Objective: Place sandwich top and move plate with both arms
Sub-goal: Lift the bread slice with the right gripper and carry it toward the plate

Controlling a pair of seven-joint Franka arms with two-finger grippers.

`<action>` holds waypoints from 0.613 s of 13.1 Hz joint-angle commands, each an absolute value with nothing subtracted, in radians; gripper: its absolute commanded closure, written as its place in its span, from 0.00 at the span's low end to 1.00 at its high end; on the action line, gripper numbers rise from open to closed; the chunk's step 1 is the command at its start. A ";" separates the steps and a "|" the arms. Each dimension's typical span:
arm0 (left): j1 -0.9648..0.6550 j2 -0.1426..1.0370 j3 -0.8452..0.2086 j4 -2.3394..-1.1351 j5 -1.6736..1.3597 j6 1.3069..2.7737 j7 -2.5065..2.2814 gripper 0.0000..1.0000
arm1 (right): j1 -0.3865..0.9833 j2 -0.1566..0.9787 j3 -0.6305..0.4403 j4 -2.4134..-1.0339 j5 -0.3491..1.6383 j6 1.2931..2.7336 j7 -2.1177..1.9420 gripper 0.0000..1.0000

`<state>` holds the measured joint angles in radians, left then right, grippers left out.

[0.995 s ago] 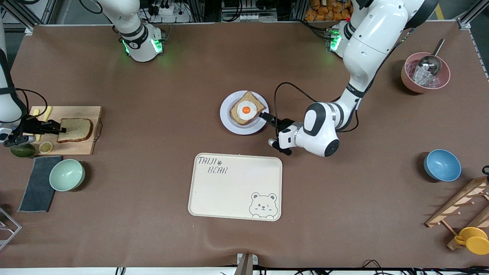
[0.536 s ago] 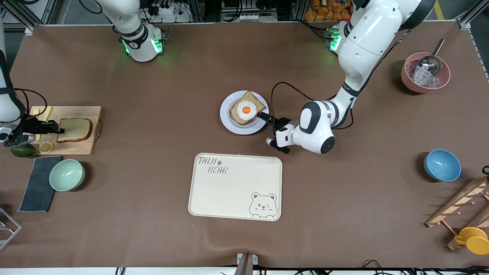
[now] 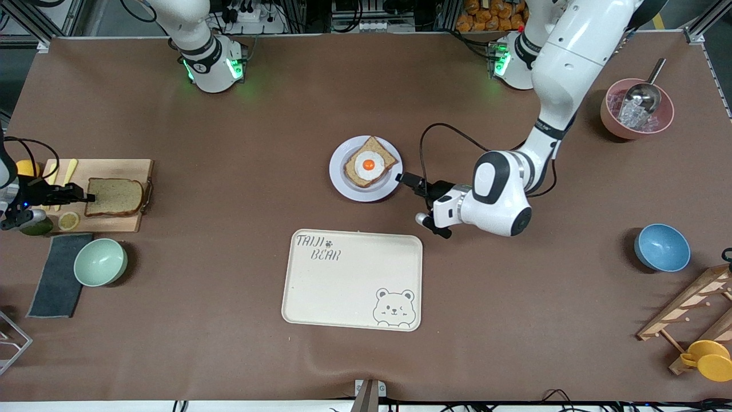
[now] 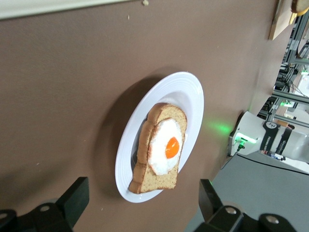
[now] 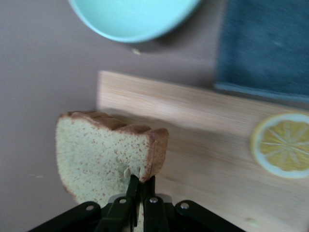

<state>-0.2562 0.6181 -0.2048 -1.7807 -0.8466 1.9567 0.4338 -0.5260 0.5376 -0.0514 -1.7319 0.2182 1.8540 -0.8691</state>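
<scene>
The sandwich top (image 3: 117, 196), a plain wholegrain slice, is over the wooden cutting board (image 3: 108, 169) at the right arm's end of the table. My right gripper (image 3: 86, 198) is shut on its crust edge; the right wrist view shows the fingertips (image 5: 142, 181) pinching the slice (image 5: 101, 154), which looks slightly raised. The pale plate (image 3: 343, 184) at mid-table carries a bread slice with a fried egg (image 3: 369, 165). My left gripper (image 3: 403, 178) is open just off the plate's rim; the left wrist view shows its gripper (image 4: 142, 200) wide apart before the plate (image 4: 188, 92).
A cream bear tray (image 3: 354, 280) lies nearer the camera than the plate. A mint bowl (image 3: 100, 261), grey cloth (image 3: 57, 274) and avocado (image 3: 33, 226) surround the board, with a lemon slice on it. A blue bowl (image 3: 661, 247), pink bowl (image 3: 606, 114) and wooden rack (image 3: 686, 309) are at the left arm's end.
My right gripper has closed onto the slice's edge and the slice has shifted a little toward mid-table. My left gripper has drawn back slightly from the plate, still open.
</scene>
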 commanded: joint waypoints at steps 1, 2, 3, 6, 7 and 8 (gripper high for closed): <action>-0.226 0.543 -0.202 -1.819 -0.754 1.950 0.373 0.00 | -0.483 0.522 -0.043 -1.690 0.229 1.775 -0.810 1.00; -0.210 0.538 -0.206 -1.819 -0.724 1.950 0.368 0.00 | -0.473 0.511 -0.023 -1.690 0.229 1.757 -0.772 1.00; -0.210 0.535 -0.204 -1.821 -0.721 1.950 0.368 0.00 | -0.471 0.499 0.009 -1.690 0.230 1.732 -0.717 1.00; -0.213 0.534 -0.206 -1.821 -0.721 1.950 0.364 0.00 | -0.471 0.450 0.133 -1.693 0.229 1.663 -0.470 1.00; -0.213 0.534 -0.206 -1.821 -0.721 1.950 0.364 0.00 | -0.472 0.439 0.174 -1.698 0.230 1.645 -0.403 1.00; -0.213 0.534 -0.206 -1.822 -0.721 1.950 0.364 0.00 | -0.472 0.430 0.213 -1.698 0.232 1.634 -0.346 1.00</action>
<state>-0.2121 0.5630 -0.2036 -1.7973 -0.7419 1.9529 0.3844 -0.4646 0.4729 0.1510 -1.6815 0.2207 1.6634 -0.4535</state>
